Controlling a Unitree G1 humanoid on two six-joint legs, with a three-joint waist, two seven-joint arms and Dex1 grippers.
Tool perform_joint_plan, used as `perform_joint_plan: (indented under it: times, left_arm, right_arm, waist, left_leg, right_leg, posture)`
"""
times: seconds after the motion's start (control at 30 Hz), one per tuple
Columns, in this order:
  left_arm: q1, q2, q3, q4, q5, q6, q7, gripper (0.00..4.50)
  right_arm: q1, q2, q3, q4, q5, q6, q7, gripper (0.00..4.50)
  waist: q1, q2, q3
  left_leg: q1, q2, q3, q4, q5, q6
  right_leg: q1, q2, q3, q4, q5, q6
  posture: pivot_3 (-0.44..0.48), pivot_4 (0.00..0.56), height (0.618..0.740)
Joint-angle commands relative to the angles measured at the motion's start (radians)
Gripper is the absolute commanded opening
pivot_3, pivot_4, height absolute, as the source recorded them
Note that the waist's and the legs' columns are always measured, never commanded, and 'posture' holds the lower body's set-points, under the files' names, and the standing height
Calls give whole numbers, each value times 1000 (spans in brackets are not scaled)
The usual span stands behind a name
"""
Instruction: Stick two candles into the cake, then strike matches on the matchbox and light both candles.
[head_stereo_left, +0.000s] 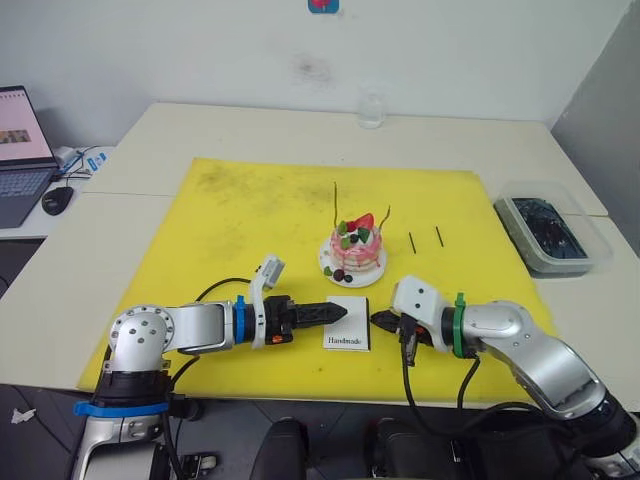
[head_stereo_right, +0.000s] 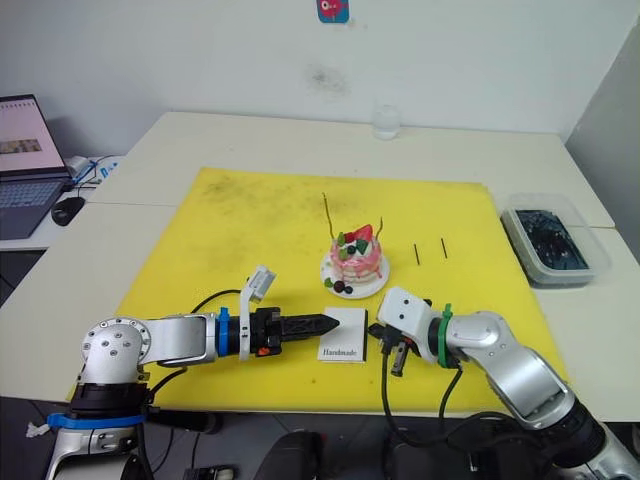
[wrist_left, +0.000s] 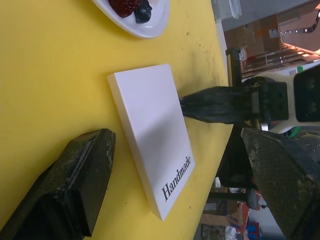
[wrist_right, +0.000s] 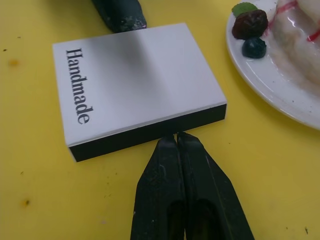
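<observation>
The pink cake (head_stereo_left: 354, 250) sits on its white plate (head_stereo_left: 372, 276) on the yellow mat, with two thin candles (head_stereo_left: 336, 205) (head_stereo_left: 386, 214) standing upright in it. Two short dark matches (head_stereo_left: 411, 241) (head_stereo_left: 438, 236) lie to its right. The white matchbox (head_stereo_left: 347, 323) marked "Handmade" lies flat in front of the cake. My left gripper (head_stereo_left: 335, 312) is at its left edge, open, one finger (wrist_left: 75, 185) low on the mat and the other above. My right gripper (wrist_right: 176, 137) is shut, its tips touching the box's dark right side edge.
A clear tub with dark contents (head_stereo_left: 550, 232) stands at the table's right edge. A small glass (head_stereo_left: 371, 110) is at the back centre. A laptop (head_stereo_left: 20, 150) and mouse (head_stereo_left: 57, 200) sit on a side desk at far left. The mat (head_stereo_left: 250, 220) has open room left of the cake.
</observation>
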Motion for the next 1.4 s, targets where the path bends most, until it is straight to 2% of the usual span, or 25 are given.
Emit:
perform_joint_plan:
  times: [0.03,0.6,0.93,1.07,1.17,1.3,1.4]
  left_arm:
    - [15,-22,-38,-7,-7,10,11,4500]
    - [36,-34,-57,-48,60,0,18,4500]
    - [29,-22,-81,-101,207,-39,-52,1315]
    - [-1,-25,-47,-124,182,-19,-55,80]
    - [-33,-33,-18,-124,82,5,-27,15]
    - [-51,-55,-47,-103,-88,-15,63,15]
    - [-43,-84,-85,-82,-96,-39,111,15]
  right_arm:
    - [-24,28,9,-28,-4,14,-6,26]
    - [-54,77,10,-39,23,68,15,26]
    - [-50,88,-19,-57,30,103,0,0]
    - [-45,71,-69,-90,56,135,-2,0]
    - [-40,37,-139,-131,96,175,4,0]
    - [-21,-38,-224,-170,140,210,24,0]
    - [-7,-78,-249,-185,163,226,31,0]
  waist:
    - [0,0,0]
    - [2,0,0]
    - [2,0,0]
    - [2,0,0]
    - [1,0,0]
    - [-1,0,0]
    - [-2,-1,0]
  left_leg:
    - [0,0,0,0,0,0]
    - [0,0,0,0,0,0]
    - [0,0,0,0,0,0]
    - [-1,0,0,0,0,0]
    - [-1,0,0,0,0,0]
    - [-2,0,0,0,0,0]
    - [-2,1,0,-1,0,0]
  right_leg:
    - [0,0,0,0,0,0]
    - [0,-1,0,0,0,0]
    - [0,-1,0,-1,0,0]
    - [0,-1,0,-1,0,0]
    - [-1,-1,0,-1,0,0]
    - [-1,-2,0,-1,0,0]
    - [-1,-1,0,-1,0,0]
  posture:
    - [0,150,740]
    - [0,150,740]
    - [0,150,740]
    - [0,150,740]
    - [0,150,740]
    - [0,150,740]
    - [0,150,740]
